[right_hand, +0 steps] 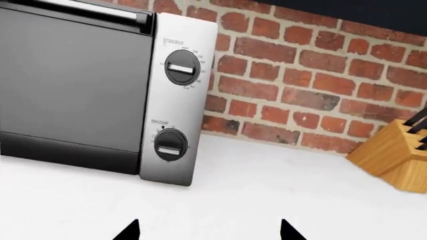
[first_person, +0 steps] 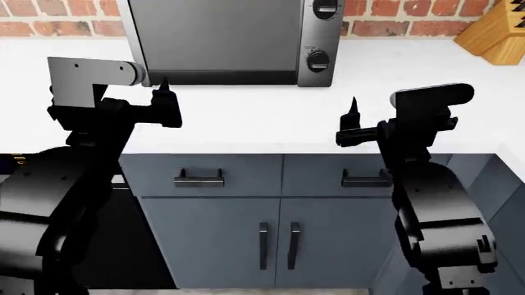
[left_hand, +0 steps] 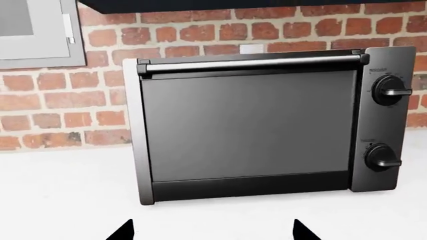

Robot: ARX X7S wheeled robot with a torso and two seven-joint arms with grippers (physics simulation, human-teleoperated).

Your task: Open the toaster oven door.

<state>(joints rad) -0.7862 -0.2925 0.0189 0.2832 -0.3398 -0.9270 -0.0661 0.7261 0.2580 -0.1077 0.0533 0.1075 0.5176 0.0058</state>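
Note:
The toaster oven (left_hand: 267,125) stands on the white counter against the brick wall; it also shows in the head view (first_person: 230,37) and the right wrist view (right_hand: 93,85). Its door (left_hand: 247,130) is a dark glass panel, shut, with a silver bar handle (left_hand: 253,63) along its top. Two black knobs (left_hand: 390,91) sit on the side panel. My left gripper (left_hand: 213,231) is open and empty, in front of the door and a short way off over the counter. My right gripper (right_hand: 209,231) is open and empty, in front of the knob panel's right side.
A wooden knife block (right_hand: 395,160) stands at the counter's right, also in the head view (first_person: 496,31). Blue-grey cabinet drawers and doors (first_person: 279,227) with black handles lie below the counter (first_person: 271,123). A grey framed panel (left_hand: 37,32) hangs on the wall left of the toaster oven.

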